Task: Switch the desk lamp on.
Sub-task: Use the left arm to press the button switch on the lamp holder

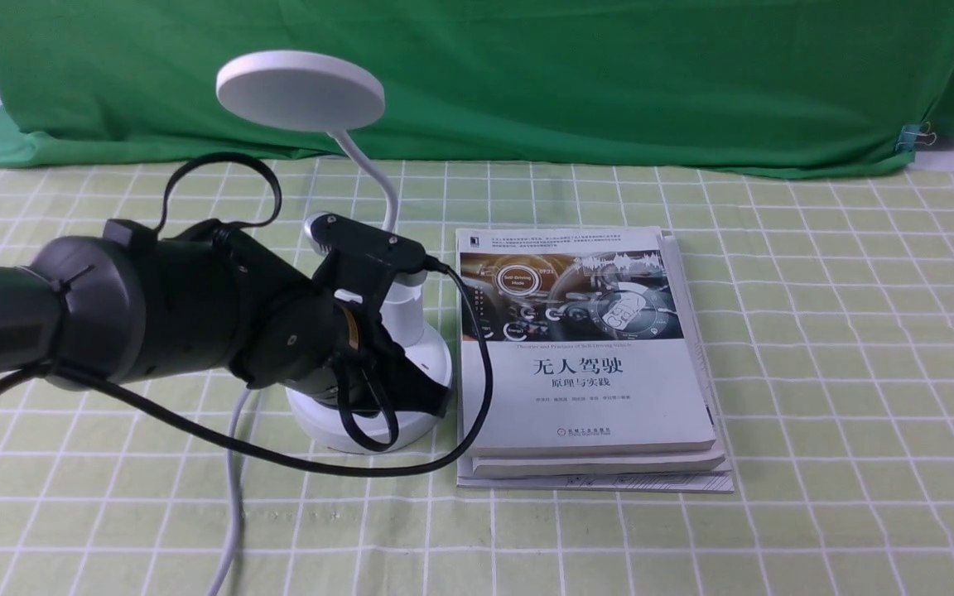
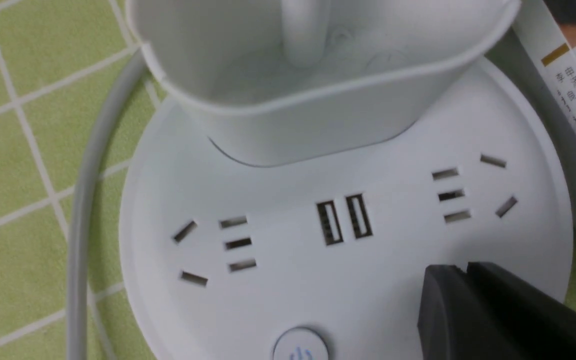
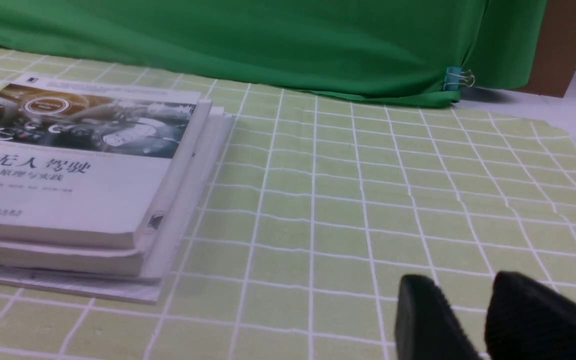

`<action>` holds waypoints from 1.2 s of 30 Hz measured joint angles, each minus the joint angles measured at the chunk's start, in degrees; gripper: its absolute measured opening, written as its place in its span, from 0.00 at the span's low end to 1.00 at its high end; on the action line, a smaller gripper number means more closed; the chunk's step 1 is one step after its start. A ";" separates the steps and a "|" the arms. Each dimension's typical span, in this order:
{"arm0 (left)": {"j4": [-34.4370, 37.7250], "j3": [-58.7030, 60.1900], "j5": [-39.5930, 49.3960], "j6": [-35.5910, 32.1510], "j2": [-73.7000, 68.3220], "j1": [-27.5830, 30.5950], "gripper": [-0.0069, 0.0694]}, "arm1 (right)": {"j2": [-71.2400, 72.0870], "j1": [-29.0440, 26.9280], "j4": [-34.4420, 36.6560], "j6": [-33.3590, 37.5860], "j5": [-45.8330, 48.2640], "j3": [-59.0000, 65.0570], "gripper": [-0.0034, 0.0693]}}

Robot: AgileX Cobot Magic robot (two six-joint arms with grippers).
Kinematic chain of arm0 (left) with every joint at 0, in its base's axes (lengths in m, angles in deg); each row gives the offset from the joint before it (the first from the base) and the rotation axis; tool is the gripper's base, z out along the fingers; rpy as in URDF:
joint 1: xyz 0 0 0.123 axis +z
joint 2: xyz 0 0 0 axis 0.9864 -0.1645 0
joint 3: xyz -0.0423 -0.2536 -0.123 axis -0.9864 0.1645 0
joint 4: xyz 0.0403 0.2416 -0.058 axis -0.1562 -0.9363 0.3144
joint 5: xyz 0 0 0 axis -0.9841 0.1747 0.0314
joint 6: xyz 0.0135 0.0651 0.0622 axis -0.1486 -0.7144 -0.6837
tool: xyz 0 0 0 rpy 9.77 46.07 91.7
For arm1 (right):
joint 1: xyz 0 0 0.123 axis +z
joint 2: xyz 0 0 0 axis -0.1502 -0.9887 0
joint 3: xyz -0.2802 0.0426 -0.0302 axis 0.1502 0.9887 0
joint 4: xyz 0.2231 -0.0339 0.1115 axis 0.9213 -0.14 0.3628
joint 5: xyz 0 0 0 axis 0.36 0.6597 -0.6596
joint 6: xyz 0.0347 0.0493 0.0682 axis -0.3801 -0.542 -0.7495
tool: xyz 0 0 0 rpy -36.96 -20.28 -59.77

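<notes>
The white desk lamp stands left of centre in the front view, with its flat disc head (image 1: 301, 89) up on a bent neck and its round base (image 1: 437, 358) on the cloth. My left gripper (image 1: 423, 401) is shut and empty, low over the base. In the left wrist view the closed tips (image 2: 463, 271) hover above the base (image 2: 268, 295), beside the USB ports (image 2: 343, 220) and to one side of a round power button (image 2: 300, 346) at the frame edge. The pen cup (image 2: 318, 115) rises behind. My right gripper (image 3: 460, 287) is open and empty above the checked cloth.
A stack of books (image 1: 585, 364) lies right beside the lamp base and also shows in the right wrist view (image 3: 68, 170). The lamp's white cord (image 1: 233, 497) runs toward the front edge. A green backdrop (image 1: 527, 74) with a binder clip (image 1: 912, 136) closes the back.
</notes>
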 joint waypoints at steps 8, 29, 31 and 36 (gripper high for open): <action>0.00 0.00 0.79 0.20 0.19 0.00 0.12 | 0.00 0.00 0.00 0.00 0.00 0.00 0.38; 0.46 0.06 0.86 0.27 -0.35 0.00 0.12 | 0.00 0.00 0.00 0.00 0.00 0.00 0.38; 0.69 0.06 0.80 0.27 -0.38 0.00 0.12 | 0.00 0.00 0.00 0.00 0.00 0.00 0.38; 1.38 0.98 -0.67 0.21 -0.49 0.00 0.12 | 0.00 0.00 0.00 0.00 0.00 0.00 0.38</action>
